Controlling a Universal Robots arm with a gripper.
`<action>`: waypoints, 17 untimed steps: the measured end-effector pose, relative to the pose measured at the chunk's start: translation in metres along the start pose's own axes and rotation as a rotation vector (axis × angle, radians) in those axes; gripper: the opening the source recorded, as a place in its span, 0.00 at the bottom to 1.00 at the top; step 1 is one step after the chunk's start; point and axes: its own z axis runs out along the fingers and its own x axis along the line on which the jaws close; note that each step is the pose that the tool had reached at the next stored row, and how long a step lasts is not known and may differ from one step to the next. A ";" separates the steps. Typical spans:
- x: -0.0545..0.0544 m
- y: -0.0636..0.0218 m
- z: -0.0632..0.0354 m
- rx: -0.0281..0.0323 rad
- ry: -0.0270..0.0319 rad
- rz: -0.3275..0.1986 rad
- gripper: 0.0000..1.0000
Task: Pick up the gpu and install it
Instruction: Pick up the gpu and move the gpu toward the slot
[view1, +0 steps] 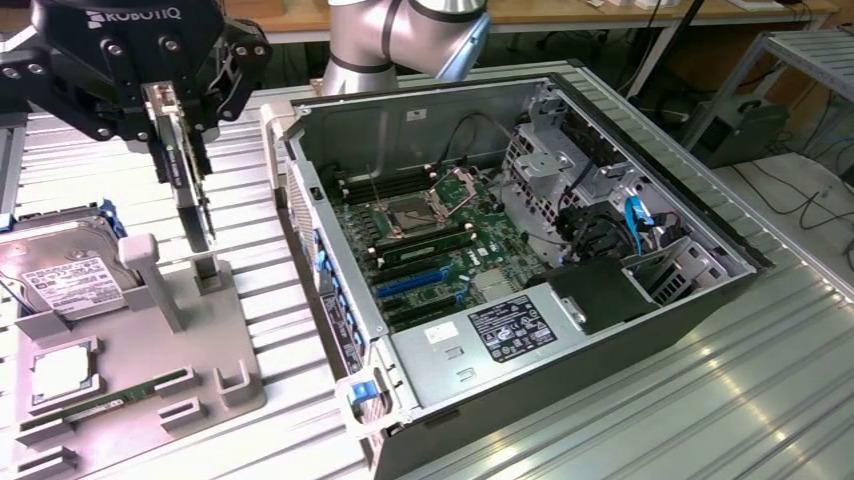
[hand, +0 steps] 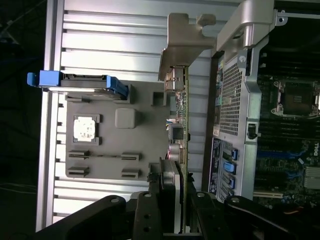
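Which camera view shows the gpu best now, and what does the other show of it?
The wrist view: the gpu runs lengthwise from the pincer to its silvery end bracket, with components visible along it. The exterior view shows it edge-on, a thin dark card hanging from the pincer above the grey parts holder.

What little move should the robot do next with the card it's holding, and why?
Probably move it sideways a little, toward the open computer case. The gripper is shut on the gpu, which hangs upright, and the card's lower end looks well clear of the gray holder below it. Going sideways toward the open computer case right now shouldn't snag the card on the holder.
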 end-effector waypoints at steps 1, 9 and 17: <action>-0.003 -0.0002 -0.0001 0.0001 0.0001 0.000 0.28; -0.023 -0.0016 -0.0001 0.0001 0.0001 0.000 0.28; -0.041 -0.0028 0.0000 0.0001 0.0000 0.000 0.28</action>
